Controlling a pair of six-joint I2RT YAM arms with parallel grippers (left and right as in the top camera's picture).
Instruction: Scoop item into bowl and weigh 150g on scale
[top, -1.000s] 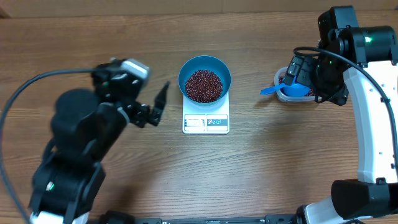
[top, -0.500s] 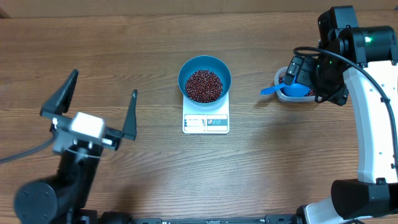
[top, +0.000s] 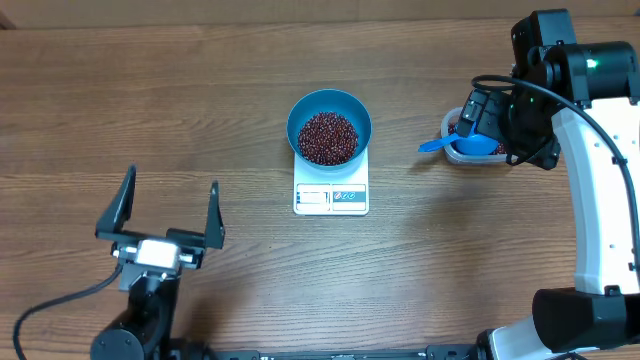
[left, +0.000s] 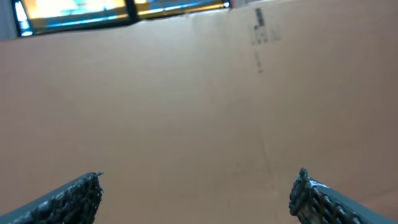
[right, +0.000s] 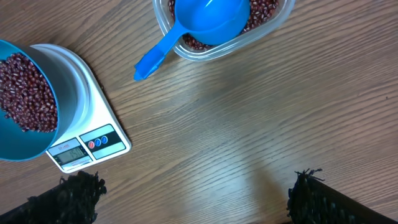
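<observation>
Near left, the left gripper (top: 172, 180) hangs empty, jaws apart. Mid-surface, beans (top: 328, 137) sit in the bowl (top: 296, 118) on the scale (top: 331, 197). Far right, the right gripper (right: 193, 185), jaws apart, hovers near the scoop (top: 435, 145); a heaped scoopful could overshoot the target.

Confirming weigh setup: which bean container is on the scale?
The blue bowl, on the white scale; the clear tub sits on the table, holding the scoop.
</observation>
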